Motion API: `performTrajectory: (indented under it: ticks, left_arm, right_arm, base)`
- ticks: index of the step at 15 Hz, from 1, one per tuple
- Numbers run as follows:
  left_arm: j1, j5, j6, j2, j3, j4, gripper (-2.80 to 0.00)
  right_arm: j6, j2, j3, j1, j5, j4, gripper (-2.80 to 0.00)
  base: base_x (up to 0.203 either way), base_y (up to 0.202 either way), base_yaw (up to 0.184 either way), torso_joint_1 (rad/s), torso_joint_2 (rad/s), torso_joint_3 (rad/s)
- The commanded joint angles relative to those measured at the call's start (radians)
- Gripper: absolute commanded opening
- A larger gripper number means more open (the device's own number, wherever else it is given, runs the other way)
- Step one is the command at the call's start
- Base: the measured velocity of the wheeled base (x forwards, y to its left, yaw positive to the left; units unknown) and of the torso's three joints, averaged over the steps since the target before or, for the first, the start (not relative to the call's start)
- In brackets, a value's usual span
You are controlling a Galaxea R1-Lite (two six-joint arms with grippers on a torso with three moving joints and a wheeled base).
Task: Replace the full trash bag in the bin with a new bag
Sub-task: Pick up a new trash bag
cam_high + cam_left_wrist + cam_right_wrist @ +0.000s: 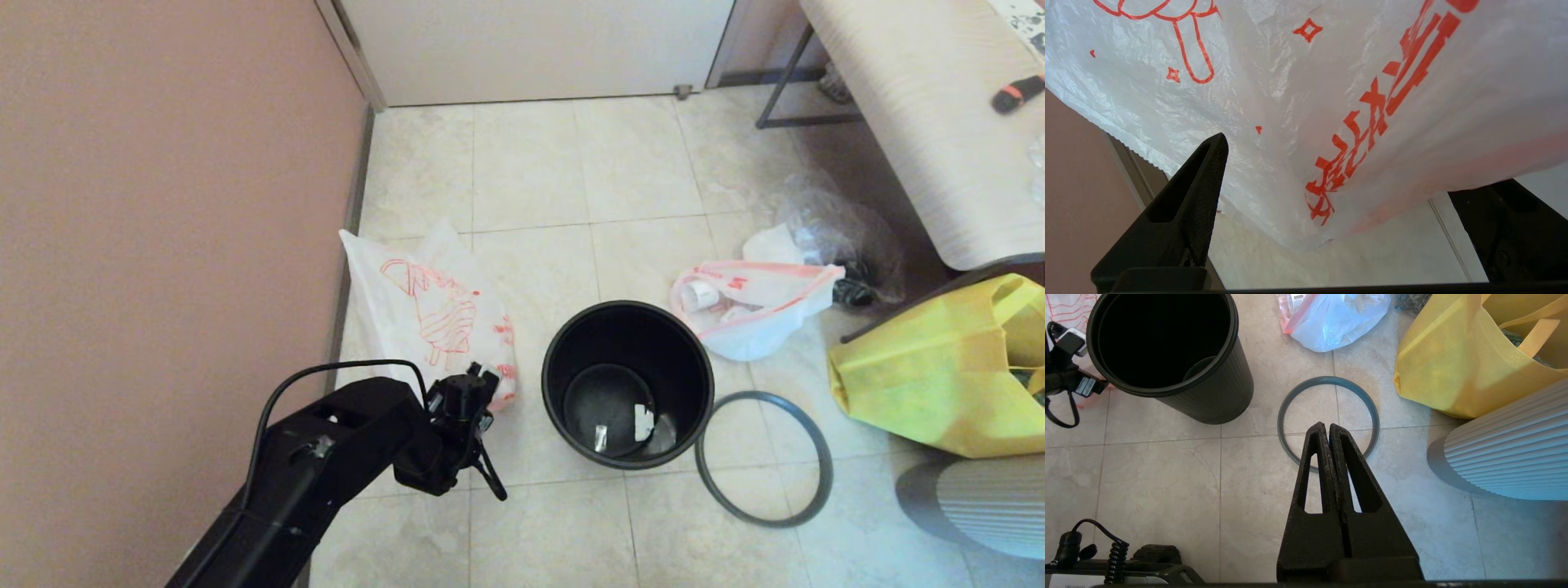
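Note:
The new bag [424, 310], white with an orange-red drawing, lies on the floor by the left wall. My left gripper [482, 441] is at its near end, open. In the left wrist view the new bag [1306, 102] fills the space between the wide-spread fingers [1200, 183]. The black bin [627, 306] stands unlined at centre, with its grey hoop [763, 395] flat on the floor to its right. The full trash bag [759, 310] lies beyond the bin. My right gripper [1327, 426] is shut and empty, held high, out of the head view.
A yellow tote [939, 376] and a white ribbed object [988, 502] stand at the right. A clear plastic bag [824, 220] lies under the table [914, 122]. A pink wall [163, 204] closes the left side. Small scraps [643, 420] lie in the bin's bottom.

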Motion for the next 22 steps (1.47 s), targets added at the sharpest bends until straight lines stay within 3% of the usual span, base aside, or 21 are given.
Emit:
performTrajectory:
  ticks: [1,3,4,14,17,22]
  left_arm:
    - [0.001,0.005,0.002,0.01,-0.024,-0.006,0.0]
    - [0.01,0.007,0.015,0.011,-0.017,-0.004,0.0]
    - [0.013,0.007,0.031,0.02,-0.018,-0.011,-2.8]
    - [0.044,0.008,0.032,0.004,0.008,-0.048,-2.8]
    - [0.042,0.01,0.031,-0.098,0.168,-0.084,-2.8]
    - [0.007,0.046,0.02,-0.448,0.454,-0.102,-2.8]
  right_arm:
    - [0.0,0.002,0.0,0.0,0.0,0.0,-2.8]
    - [-0.001,0.002,0.0,0.0,0.0,0.0,-2.8]
    - [0.0,0.002,0.0,0.0,0.0,0.0,-2.8]
    - [0.0,0.002,0.0,0.0,0.0,0.0,-2.8]
    - [-0.001,0.002,0.0,0.0,0.0,0.0,-2.8]
    - [0.0,0.002,0.001,-0.001,0.0,0.0,-2.8]
  base:
    - [0.0,0.0,0.0,0.0,0.0,0.0]
    - [0.0,0.0,0.0,0.0,0.0,0.0]
    - [0.0,0.0,0.0,0.0,0.0,0.0]
    - [0.0,0.0,0.0,0.0,0.0,0.0]
    - [0.0,0.0,0.0,0.0,0.0,0.0]
    - [0.0,0.0,0.0,0.0,0.0,0.0]
